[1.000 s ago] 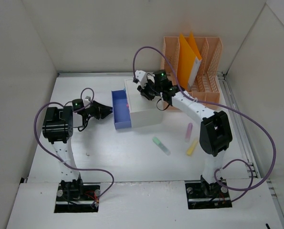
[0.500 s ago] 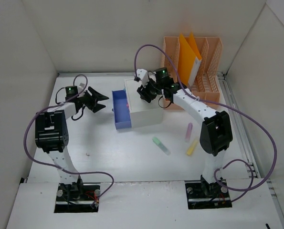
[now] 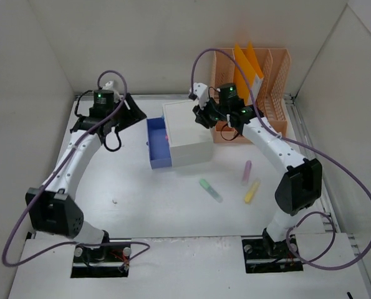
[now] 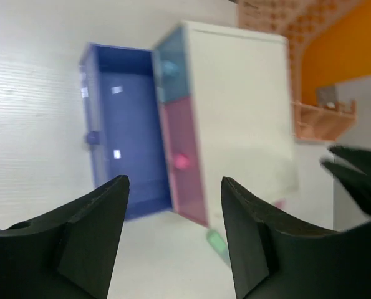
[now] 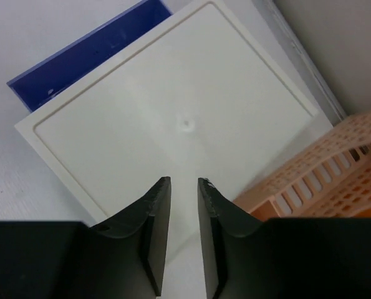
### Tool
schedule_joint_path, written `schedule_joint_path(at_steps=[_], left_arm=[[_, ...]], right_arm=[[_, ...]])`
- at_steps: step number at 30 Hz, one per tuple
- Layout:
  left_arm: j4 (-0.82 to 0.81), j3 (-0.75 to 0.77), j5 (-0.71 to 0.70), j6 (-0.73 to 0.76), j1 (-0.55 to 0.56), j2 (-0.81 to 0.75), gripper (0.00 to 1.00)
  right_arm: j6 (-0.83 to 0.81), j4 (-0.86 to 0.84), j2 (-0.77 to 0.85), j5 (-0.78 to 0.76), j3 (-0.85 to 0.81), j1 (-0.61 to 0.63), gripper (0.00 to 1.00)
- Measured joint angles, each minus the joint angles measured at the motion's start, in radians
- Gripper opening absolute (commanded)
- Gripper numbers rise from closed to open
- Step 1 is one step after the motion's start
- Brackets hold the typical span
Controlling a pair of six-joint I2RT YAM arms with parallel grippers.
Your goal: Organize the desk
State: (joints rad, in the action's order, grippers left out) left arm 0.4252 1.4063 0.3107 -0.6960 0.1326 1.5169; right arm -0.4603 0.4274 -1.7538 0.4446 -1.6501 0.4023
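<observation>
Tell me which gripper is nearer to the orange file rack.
Right. The right gripper is over the white box, just beside the rack; the left gripper is farther off, past the blue drawer on the box's other side.

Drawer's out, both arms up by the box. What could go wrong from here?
The blue drawer juts toward the open left gripper; a low sweep could shove it or the white box.
The right gripper hangs over the box near the orange file rack; swinging right may clip it.
The green marker, pink marker and yellow marker lie loose on the desk; a nudge could roll them.
</observation>
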Motion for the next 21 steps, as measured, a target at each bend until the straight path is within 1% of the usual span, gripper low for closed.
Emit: schedule_joint_path(at_steps=[1, 2, 4, 5, 6, 7, 8, 9, 10, 11, 13, 14, 16, 19, 21], left_arm=[[0.011, 0.021, -0.042, 0.013, 0.058, -0.032, 0.54], [0.018, 0.030, -0.075, 0.019, 0.108, -0.066, 0.42], [0.032, 0.021, -0.102, 0.024, 0.200, -0.126, 0.24], [0.042, 0.012, -0.110, 0.023, 0.226, -0.147, 0.11], [0.052, 0.005, -0.121, 0.021, 0.244, -0.159, 0.08], [0.069, 0.002, -0.135, 0.022, 0.259, -0.161, 0.08], [0.082, 0.002, -0.152, 0.022, 0.285, -0.154, 0.09], [0.114, 0.012, -0.185, 0.021, 0.313, -0.137, 0.11], [0.142, 0.027, -0.206, 0.020, 0.333, -0.116, 0.17], [0.182, 0.055, -0.248, 0.019, 0.370, -0.085, 0.27], [0.276, 0.163, -0.318, 0.010, 0.462, 0.003, 0.29], [0.304, 0.225, -0.341, 0.004, 0.512, 0.052, 0.34], [0.359, 0.335, -0.371, -0.012, 0.594, 0.140, 0.38], [0.431, 0.436, -0.378, -0.049, 0.670, 0.241, 0.40], [0.474, 0.474, -0.367, -0.079, 0.696, 0.303, 0.43]], right_arm=[[0.011, 0.001, 0.027, -0.002, 0.004, -0.016, 0.12], [0.025, 0.001, 0.054, -0.005, 0.010, -0.034, 0.01], [0.049, -0.003, 0.114, -0.011, 0.035, -0.076, 0.00], [0.062, -0.003, 0.146, -0.014, 0.053, -0.095, 0.00], [0.069, -0.005, 0.175, -0.016, 0.074, -0.114, 0.02], [0.077, -0.008, 0.208, -0.018, 0.103, -0.132, 0.09], [0.085, -0.008, 0.240, -0.021, 0.134, -0.151, 0.25], [0.095, -0.008, 0.267, -0.026, 0.164, -0.165, 0.32], [0.101, -0.009, 0.295, -0.031, 0.200, -0.178, 0.38], [0.108, -0.005, 0.323, -0.035, 0.235, -0.189, 0.47], [0.122, 0.006, 0.368, -0.041, 0.301, -0.207, 0.52], [0.125, 0.014, 0.385, -0.043, 0.327, -0.215, 0.52], [0.135, 0.028, 0.421, -0.045, 0.383, -0.230, 0.53], [0.156, 0.043, 0.459, -0.054, 0.453, -0.248, 0.53], [0.175, 0.054, 0.481, -0.063, 0.496, -0.260, 0.53]])
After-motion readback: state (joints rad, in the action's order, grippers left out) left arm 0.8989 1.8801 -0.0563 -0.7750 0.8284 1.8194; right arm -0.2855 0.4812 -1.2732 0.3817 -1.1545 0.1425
